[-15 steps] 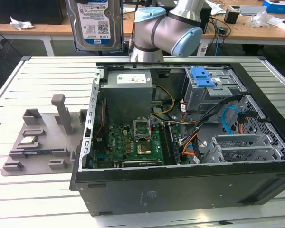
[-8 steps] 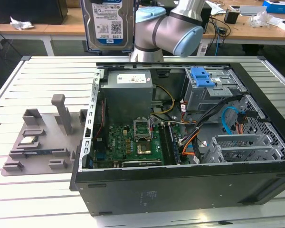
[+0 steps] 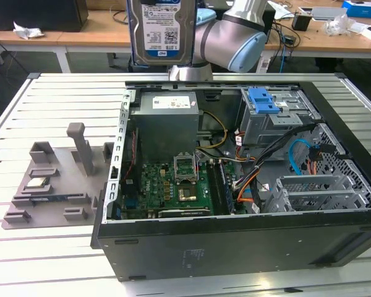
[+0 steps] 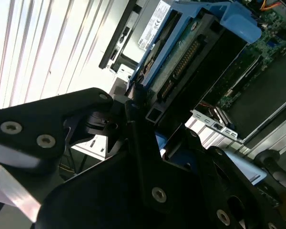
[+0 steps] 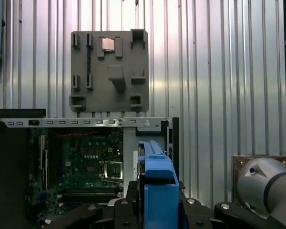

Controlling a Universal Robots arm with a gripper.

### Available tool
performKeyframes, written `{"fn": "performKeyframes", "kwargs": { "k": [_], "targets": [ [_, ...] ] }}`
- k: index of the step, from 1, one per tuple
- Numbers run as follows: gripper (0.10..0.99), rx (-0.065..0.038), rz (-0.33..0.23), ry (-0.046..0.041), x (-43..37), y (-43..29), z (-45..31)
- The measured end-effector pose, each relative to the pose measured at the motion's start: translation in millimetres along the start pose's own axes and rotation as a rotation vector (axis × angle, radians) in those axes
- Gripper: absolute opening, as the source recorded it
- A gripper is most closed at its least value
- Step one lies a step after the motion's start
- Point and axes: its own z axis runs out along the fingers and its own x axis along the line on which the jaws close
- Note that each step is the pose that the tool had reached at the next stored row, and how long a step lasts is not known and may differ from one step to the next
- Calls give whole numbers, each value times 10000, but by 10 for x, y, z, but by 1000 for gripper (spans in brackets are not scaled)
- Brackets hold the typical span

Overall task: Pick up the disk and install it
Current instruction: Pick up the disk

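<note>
Disk [image 3: 161, 31] held high over the open case [image 3: 235, 241].
The case lies open on the table [image 3: 55, 99]; the disk hangs upright above its far side in the exterior view, touching nothing. My gripper [image 5: 157, 207] is clamped on its blue bracket [image 5: 157, 179]. I judge the disk stiff, rather heavy and sensitive to shock, so the bracket edges are the good hold, not the label face.
</note>
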Motion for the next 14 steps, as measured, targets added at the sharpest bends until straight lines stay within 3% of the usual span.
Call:
{"fn": "performKeyframes", "kwargs": {
  "k": [5,14],
  "targets": [
    [369,0,1,0,-14,-237,-11],
    [369,-1,1,0,-34,-590,-26]
  ]
}}
